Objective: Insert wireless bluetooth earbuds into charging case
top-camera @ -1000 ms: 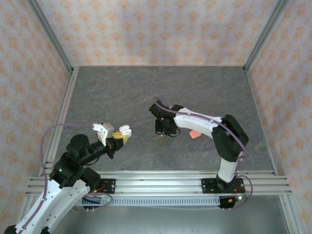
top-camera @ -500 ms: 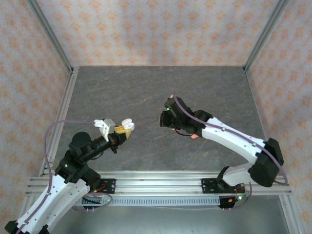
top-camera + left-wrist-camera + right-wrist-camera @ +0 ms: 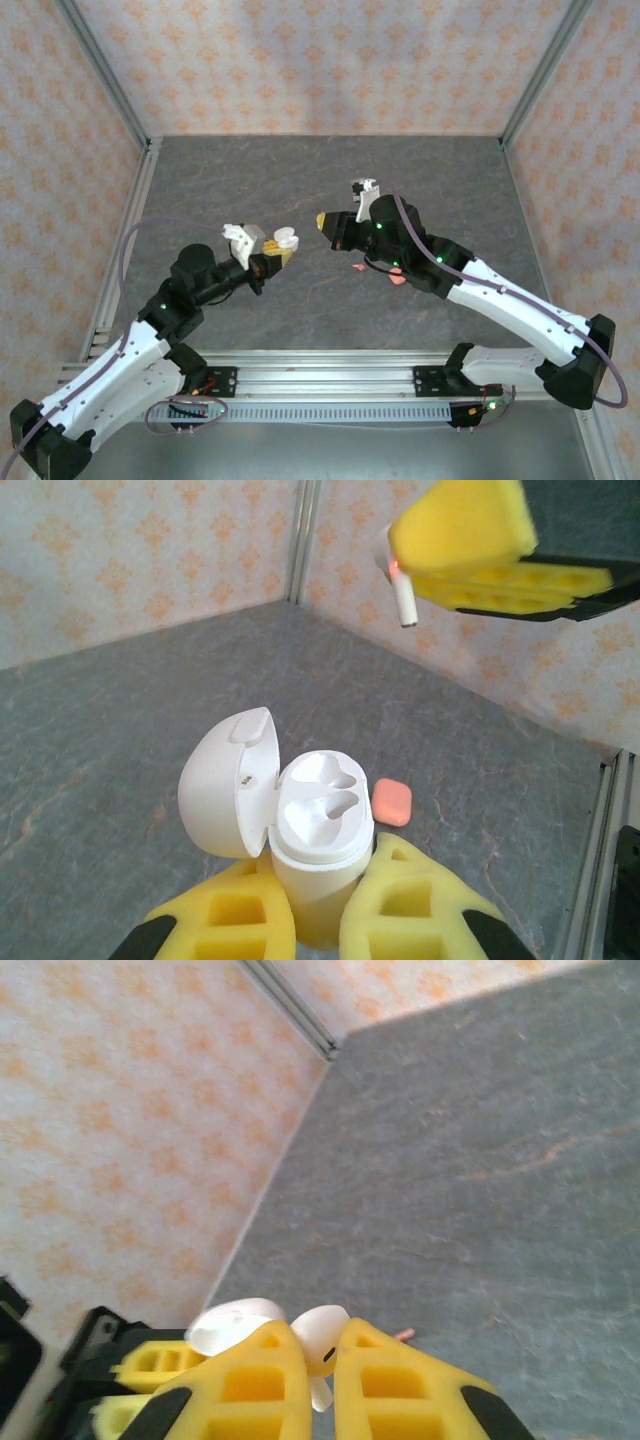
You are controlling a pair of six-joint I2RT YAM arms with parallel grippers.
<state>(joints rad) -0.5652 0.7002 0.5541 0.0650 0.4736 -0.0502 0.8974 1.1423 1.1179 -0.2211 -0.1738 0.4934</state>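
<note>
My left gripper [image 3: 318, 920] is shut on the body of a white charging case [image 3: 320, 815], held upright above the table with its lid [image 3: 228, 780] swung open to the left. Both of its earbud wells are empty. My right gripper [image 3: 316, 1338] is shut on a white earbud [image 3: 322, 1340], its stem pointing down between the yellow fingers. In the top view the right gripper [image 3: 326, 222] hangs just right of the left gripper [image 3: 272, 252] and the case [image 3: 285, 239], with a small gap between them. The left wrist view shows the earbud's stem [image 3: 403, 595] above and right of the case.
A salmon-pink closed case [image 3: 399, 277] lies on the grey table [image 3: 250, 185] under the right arm and shows beyond the white case [image 3: 392, 802]. A tiny pink earbud [image 3: 357, 268] lies beside it [image 3: 404, 1336]. Patterned walls and metal rails [image 3: 125, 250] bound the table.
The right gripper has lifted off the table and swung left with the earbud toward the case. The left arm has carried the open case up and to the right, narrowing the gap.
</note>
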